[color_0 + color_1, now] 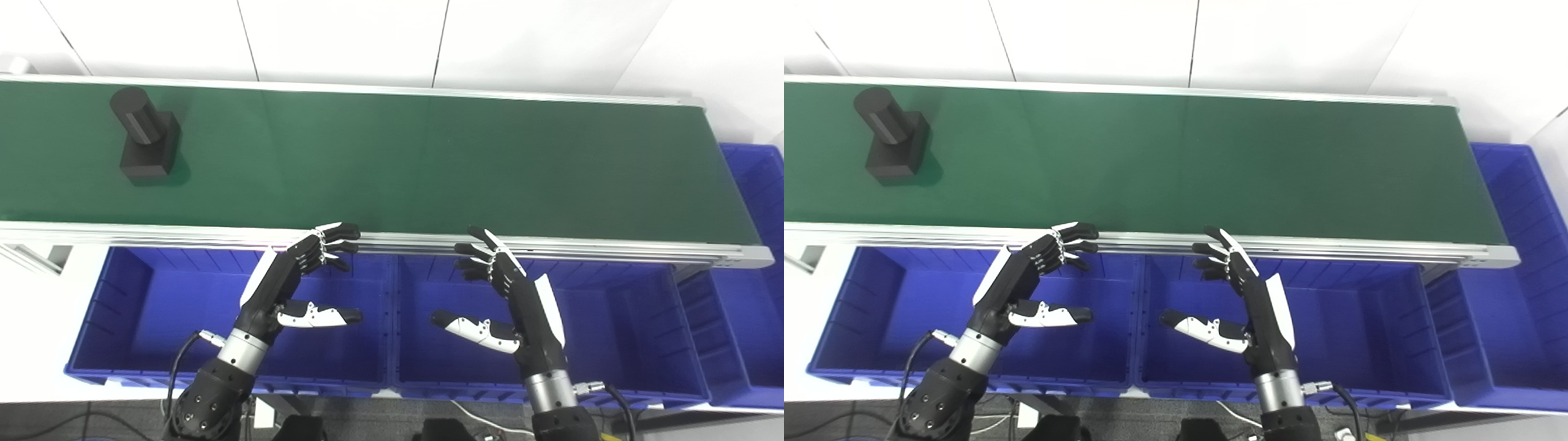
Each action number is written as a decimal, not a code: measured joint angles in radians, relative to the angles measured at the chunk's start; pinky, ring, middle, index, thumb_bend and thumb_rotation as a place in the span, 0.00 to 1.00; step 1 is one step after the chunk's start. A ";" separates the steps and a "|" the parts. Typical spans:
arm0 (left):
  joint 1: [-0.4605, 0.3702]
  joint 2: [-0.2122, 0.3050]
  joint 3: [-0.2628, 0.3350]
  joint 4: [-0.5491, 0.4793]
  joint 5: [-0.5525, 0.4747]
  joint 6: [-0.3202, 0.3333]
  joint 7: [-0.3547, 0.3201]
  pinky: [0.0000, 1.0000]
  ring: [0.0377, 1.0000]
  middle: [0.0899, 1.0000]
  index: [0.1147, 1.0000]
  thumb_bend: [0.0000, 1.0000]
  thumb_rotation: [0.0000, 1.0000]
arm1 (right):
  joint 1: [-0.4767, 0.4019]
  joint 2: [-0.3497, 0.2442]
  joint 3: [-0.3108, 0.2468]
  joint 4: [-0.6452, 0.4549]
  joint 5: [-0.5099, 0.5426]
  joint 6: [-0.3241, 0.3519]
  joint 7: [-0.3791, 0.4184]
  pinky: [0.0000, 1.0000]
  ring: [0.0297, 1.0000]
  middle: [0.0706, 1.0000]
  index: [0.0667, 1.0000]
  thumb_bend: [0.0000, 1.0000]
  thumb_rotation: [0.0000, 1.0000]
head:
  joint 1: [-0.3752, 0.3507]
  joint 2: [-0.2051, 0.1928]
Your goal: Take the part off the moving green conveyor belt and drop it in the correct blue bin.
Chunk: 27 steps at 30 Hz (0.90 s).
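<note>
We hold our left black-and-white fingered hand (288,285) palm inward, fingers (334,239) spread and reaching forward, thumb (318,316) stretched toward the middle, holding nothing. Our right black-and-white fingered hand (520,300) mirrors it, fingers (484,251) apart and slightly curled, thumb (474,327) pointing toward the left hand, also holding nothing. Both silver wrist cuffs rise from black forearms entering at the bottom edge, with the two hands well apart.

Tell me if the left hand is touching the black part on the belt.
Apart. The left eye view shows the left hand over the blue bin, with open green belt between it and the black part.
</note>
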 measured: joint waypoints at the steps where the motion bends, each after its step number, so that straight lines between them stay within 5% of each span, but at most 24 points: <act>1: 0.000 0.000 0.000 0.000 0.000 0.000 0.000 0.58 0.71 0.77 0.75 0.79 0.27 | 0.000 0.000 0.000 0.000 -0.001 0.000 0.000 0.66 0.70 0.76 0.87 0.74 0.29 | 0.000 0.000; 16: 0.000 0.002 -0.002 0.000 0.000 0.000 0.001 0.58 0.71 0.77 0.75 0.79 0.27 | 0.000 0.000 0.000 0.000 -0.005 0.000 0.000 0.66 0.70 0.75 0.87 0.74 0.27 | 0.002 -0.005; 27: 0.003 -0.015 -0.056 0.010 0.032 0.000 0.034 0.58 0.71 0.76 0.75 0.81 0.28 | 0.018 -0.059 -0.022 0.018 0.042 -0.020 0.009 0.69 0.71 0.77 0.89 0.73 0.33 | 0.318 -0.155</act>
